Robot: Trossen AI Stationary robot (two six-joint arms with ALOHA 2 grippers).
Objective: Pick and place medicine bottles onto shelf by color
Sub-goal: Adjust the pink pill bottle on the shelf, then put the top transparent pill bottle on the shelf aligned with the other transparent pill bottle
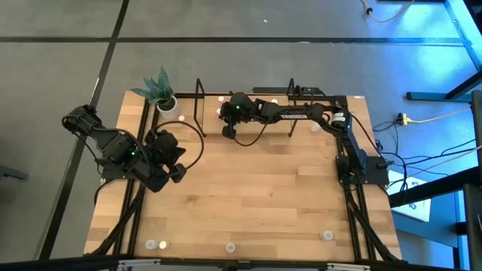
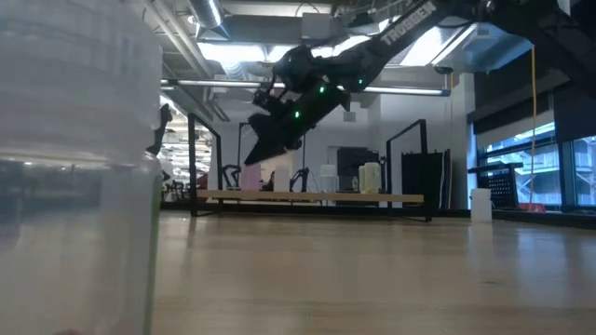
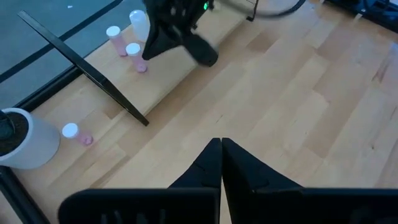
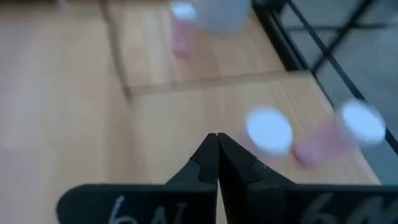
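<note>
The shelf [image 1: 248,102] stands along the table's far edge. Small medicine bottles with pink bodies and white tops [image 3: 134,56] [image 3: 114,37] stand at its left end, and one [image 3: 71,132] stands on the table beside the plant pot. More bottles [image 1: 230,246] [image 1: 327,235] stand at the near edge. My right gripper [image 1: 228,129] hangs shut and empty above the shelf's left part, close to two bottles [image 4: 268,130] [image 4: 362,121]. My left gripper [image 1: 177,172] is shut and empty, raised over the table's left side.
A white pot with a green plant [image 1: 164,98] stands at the far left corner. A black cable loops over the table between the arms [image 1: 197,139]. One translucent bottle [image 2: 74,167] stands right before the low camera. Bare wood lies in the table's middle.
</note>
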